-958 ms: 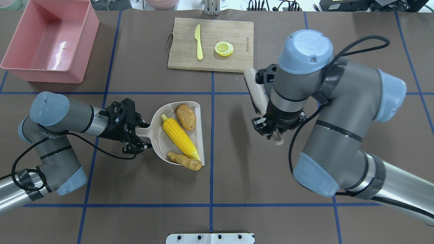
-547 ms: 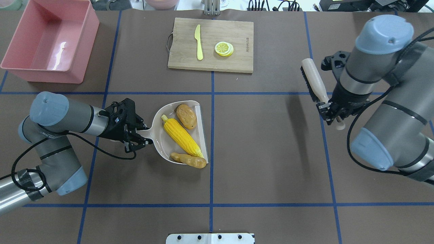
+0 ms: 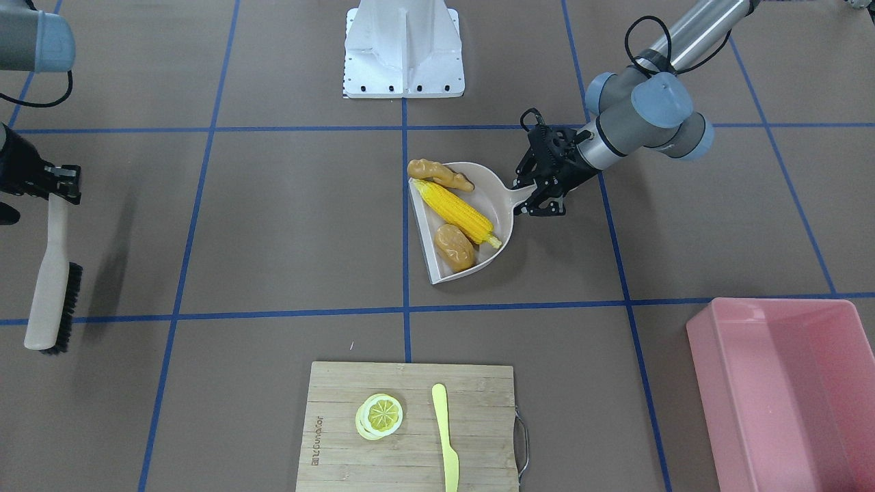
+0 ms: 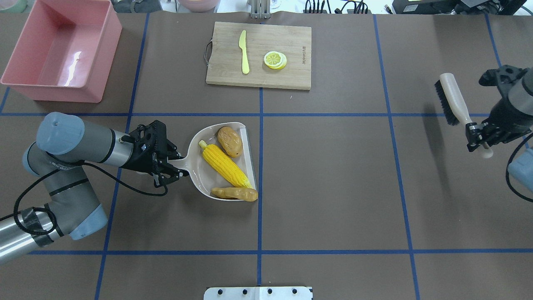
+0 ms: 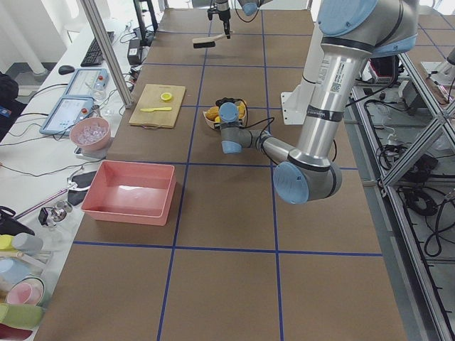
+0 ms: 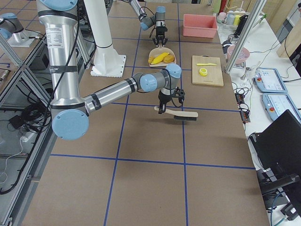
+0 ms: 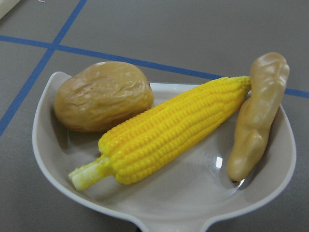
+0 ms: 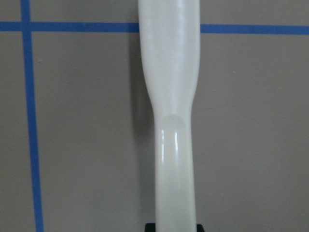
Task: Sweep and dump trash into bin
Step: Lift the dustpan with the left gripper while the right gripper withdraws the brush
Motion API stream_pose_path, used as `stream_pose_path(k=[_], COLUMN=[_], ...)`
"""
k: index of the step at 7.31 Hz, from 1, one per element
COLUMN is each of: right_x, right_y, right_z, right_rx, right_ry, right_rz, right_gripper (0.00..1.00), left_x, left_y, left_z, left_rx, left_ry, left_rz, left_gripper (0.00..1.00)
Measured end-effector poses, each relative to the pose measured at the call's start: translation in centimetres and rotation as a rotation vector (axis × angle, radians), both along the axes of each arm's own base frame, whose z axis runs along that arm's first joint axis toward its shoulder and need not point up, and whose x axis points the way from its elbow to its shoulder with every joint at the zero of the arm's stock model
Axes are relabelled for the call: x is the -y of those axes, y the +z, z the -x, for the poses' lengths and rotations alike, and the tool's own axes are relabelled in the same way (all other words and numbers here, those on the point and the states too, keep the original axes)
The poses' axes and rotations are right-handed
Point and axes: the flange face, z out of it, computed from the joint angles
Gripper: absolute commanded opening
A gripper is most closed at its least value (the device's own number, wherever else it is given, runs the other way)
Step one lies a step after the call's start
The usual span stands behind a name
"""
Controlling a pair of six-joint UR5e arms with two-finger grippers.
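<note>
My left gripper (image 4: 176, 167) clamps the dustpan (image 4: 195, 177) handle, my right gripper (image 4: 479, 140) the brush (image 4: 452, 101).
The ginger (image 4: 234, 193) and corn (image 4: 225, 166) reach the dustpan's lip; the bin (image 4: 101, 53) stands well apart.

— The dustpan (image 7: 193, 195) looks like glossy cream plastic. The corn cob (image 7: 174, 125) is pebbled and shiny, and the ginger root (image 7: 256, 116) is smooth with a sheen.

— The lump (image 7: 104, 94) is wrinkled and duller. The bin (image 4: 54, 89), far left, is smooth pink plastic catching glare. The brush (image 4: 454, 102) has a smooth glossy handle. The cutting board (image 4: 291, 75) is grained wood on the matt brown table (image 4: 333, 187).
</note>
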Motion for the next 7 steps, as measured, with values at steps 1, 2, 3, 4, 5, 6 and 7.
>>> stream_pose_path(k=[1, 2, 3, 4, 5, 6, 7], right_x=[-1.5, -3.7, -5.6, -7.3, -8.7, -10.1, -11.3], right_y=[1.5, 2.3, 3.1, 3.7, 4.1, 4.5, 4.9], right_z=[-2.2, -3.8, -4.9, -5.4, -5.1, -3.8, -2.3], right_rx=[0.009, 0.023, 0.037, 0.053, 0.073, 0.09, 0.1], right_ry=[0.007, 0.017, 0.03, 0.047, 0.067, 0.073, 0.072], right_rz=[0.001, -0.005, -0.015, -0.018, -0.014, -0.01, -0.008], right_gripper=[0.0, 0.0, 0.0, 0.0, 0.0, 0.0, 0.0], left_x=[0.0, 0.0, 0.0, -0.1, -0.3, -0.4, -0.3], left_y=[-0.1, -0.2, -0.4, -1.0, -1.9, -3.0, -4.2], left_z=[0.0, 0.0, 0.1, 0.4, 0.9, 1.6, 2.6], left_rx=[-0.001, -0.003, -0.009, -0.02, -0.035, -0.056, -0.076], left_ry=[0.0, -0.001, -0.001, -0.002, -0.005, -0.012, -0.03], left_rz=[-0.001, -0.002, -0.006, -0.014, -0.025, -0.04, -0.062], left_gripper=[0.32, 0.31, 0.31, 0.31, 0.23, 0.15, 0.15])
